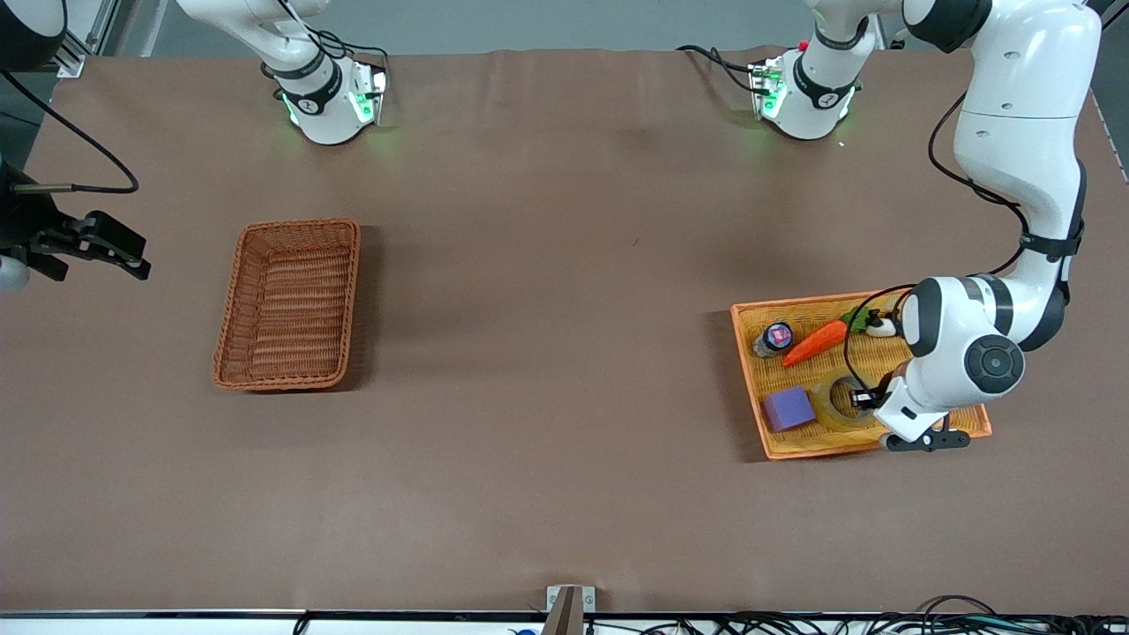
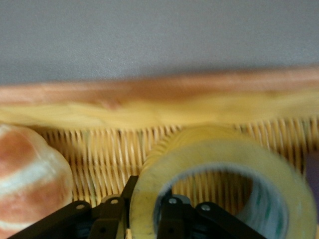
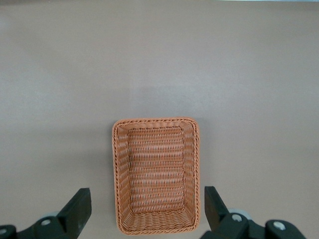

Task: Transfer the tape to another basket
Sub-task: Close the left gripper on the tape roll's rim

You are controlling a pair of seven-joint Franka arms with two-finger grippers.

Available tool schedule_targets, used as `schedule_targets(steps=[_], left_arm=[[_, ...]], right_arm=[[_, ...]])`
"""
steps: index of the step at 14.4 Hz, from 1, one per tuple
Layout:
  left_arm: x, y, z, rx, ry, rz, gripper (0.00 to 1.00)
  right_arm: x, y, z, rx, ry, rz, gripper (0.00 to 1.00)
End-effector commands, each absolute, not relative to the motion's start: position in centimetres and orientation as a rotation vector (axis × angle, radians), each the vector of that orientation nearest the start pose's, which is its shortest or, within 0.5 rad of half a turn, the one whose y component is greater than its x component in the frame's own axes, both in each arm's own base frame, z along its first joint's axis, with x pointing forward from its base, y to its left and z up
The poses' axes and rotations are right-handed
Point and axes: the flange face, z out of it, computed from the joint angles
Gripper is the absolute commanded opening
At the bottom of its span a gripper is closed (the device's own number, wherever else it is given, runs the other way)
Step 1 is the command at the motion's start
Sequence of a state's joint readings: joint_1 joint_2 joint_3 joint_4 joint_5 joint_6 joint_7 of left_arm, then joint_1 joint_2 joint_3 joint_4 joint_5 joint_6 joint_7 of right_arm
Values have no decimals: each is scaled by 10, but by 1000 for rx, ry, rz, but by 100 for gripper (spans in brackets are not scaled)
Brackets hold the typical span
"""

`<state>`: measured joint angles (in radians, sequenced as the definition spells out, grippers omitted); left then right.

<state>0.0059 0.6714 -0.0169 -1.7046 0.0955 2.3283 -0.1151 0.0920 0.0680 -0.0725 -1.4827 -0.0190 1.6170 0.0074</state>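
The tape [image 1: 838, 407] lies flat in the shallow orange tray [image 1: 750, 328] at the left arm's end of the bench, beside a purple block [image 1: 788, 408] and nearer the front camera than a toy carrot [image 1: 816, 343]. The left tool [image 2: 144, 211] is down on it: one finger [image 2: 172, 214] inside the core, the other outside, straddling the ring wall. It looks closed on the wall, though the wrist view is blurry. The basket [image 1: 291, 304] sits well apart toward the right arm's end, long axis running toward the front camera. The right tool [image 3: 144, 211], fingers spread and empty, waits above that end of the bench with the basket in its view. The carry has to cross the whole bench.
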Motion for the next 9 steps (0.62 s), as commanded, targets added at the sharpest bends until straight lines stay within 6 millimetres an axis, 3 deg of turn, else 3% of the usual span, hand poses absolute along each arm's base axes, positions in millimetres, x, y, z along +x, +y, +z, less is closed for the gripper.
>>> schedule_targets(steps=[1, 4, 6, 7, 9], left_arm=[[665, -2, 240, -3062, -46, 42, 0], [656, -1, 310, -3044, -48, 80, 1], [652, -12, 350, -3037, -21, 52, 2], [650, -24, 364, -3040, 6, 34, 2], [645, -76, 373, -3067, 100, 24, 2]], right_arm=[[579, 13, 636, -3146, -32, -109, 100], [580, 10, 636, -3146, -29, -116, 100], [578, 13, 636, -3146, -34, -99, 100], [578, 13, 635, -3146, -25, -95, 100], [578, 12, 634, -3147, -25, -92, 100]])
